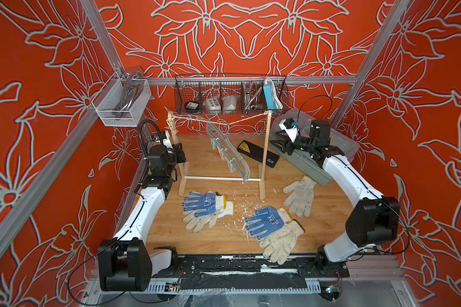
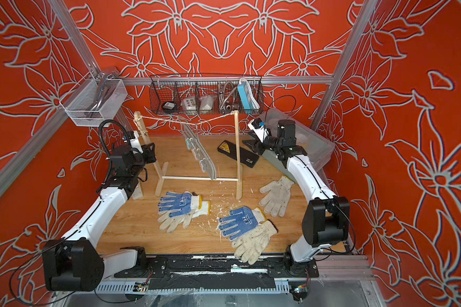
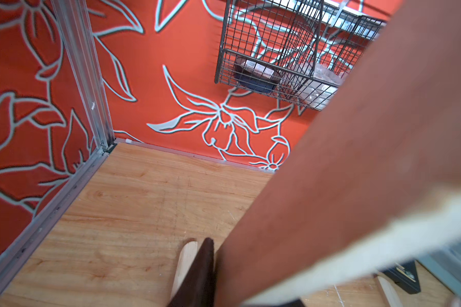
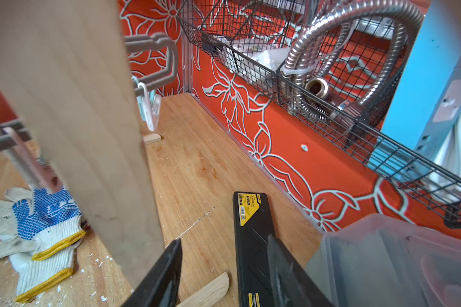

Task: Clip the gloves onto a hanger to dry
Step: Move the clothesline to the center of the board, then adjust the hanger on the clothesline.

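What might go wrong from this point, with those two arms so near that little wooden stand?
Both the left tool and the right tool sit close to the posts of the slim wooden stand; a nudge might tip it and shake the hanger off its string.
Lifting the blue-dotted glove might drag the plain glove under it, whose fingers overhang the table's front edge.

Clutter around your wooden table (image 1: 218, 239)
On the far wall you have a wire basket (image 1: 186, 90); below, a black case (image 1: 258, 154) lies near a grey bin (image 1: 300, 164) at right.
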You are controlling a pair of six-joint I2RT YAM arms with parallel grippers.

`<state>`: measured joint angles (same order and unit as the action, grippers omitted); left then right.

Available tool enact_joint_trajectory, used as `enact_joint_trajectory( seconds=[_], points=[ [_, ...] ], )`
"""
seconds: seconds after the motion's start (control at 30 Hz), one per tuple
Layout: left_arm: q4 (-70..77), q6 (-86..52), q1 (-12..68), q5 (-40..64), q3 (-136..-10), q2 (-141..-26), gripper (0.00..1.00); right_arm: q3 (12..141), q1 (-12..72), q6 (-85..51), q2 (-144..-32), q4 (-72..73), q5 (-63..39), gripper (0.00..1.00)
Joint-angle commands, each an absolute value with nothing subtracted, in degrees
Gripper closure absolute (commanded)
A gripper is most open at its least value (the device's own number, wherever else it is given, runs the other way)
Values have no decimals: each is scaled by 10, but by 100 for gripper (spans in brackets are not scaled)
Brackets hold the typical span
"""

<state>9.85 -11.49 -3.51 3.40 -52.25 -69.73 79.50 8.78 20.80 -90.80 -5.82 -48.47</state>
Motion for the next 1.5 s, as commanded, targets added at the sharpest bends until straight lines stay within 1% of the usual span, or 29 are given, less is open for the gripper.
enact_joint_trajectory(
  seconds=[0.0, 0.1, 0.17, 0.2, 0.33, 0.4, 0.57, 0.67, 0.77, 0.83, 1.0, 1.1, 1.2, 1.3, 1.47],
  points=[
    [73, -147, -34, 62, -526, -693, 72, 798, 88, 205, -897, -62, -493, 45],
    [58, -147, -31, 45, -534, -695, 73, 789, 88, 207, -884, -77, -469, 42],
    [53, -152, -30, 33, -535, -696, 73, 783, 88, 201, -870, -81, -458, 39],
    [52, -155, -29, 31, -534, -695, 72, 780, 89, 195, -861, -85, -450, 37],
    [50, -157, -26, 32, -534, -690, 55, 771, 88, 173, -823, -121, -430, 31],
    [47, -159, -26, 33, -535, -687, 49, 779, 88, 152, -805, -149, -429, 30],
    [18, -158, -26, 30, -545, -673, 37, 797, 100, 37, -760, -184, -405, 30],
    [-22, -159, -26, 27, -557, -661, 30, 811, 131, -26, -735, -213, -375, 33],
    [-63, -165, -26, 32, -563, -639, 23, 837, 184, -70, -723, -259, -332, 36],
    [-98, -166, -26, 36, -570, -623, 15, 854, 223, -102, -717, -278, -297, 37],
    [-193, -170, -26, 63, -585, -573, 12, 899, 305, -158, -726, -317, -203, 41],
    [-227, -186, -26, 81, -586, -526, 10, 958, 350, -149, -762, -360, -139, 45],
    [-254, -211, -26, 127, -601, -505, 9, 1014, 375, -127, -805, -405, -84, 48],
    [-260, -239, -26, 194, -620, -503, 9, 1053, 383, -123, -840, -423, -76, 52],
    [-247, -285, -26, 291, -649, -519, 9, 1108, 400, -111, -891, -453, -71, 54]
  ],
)
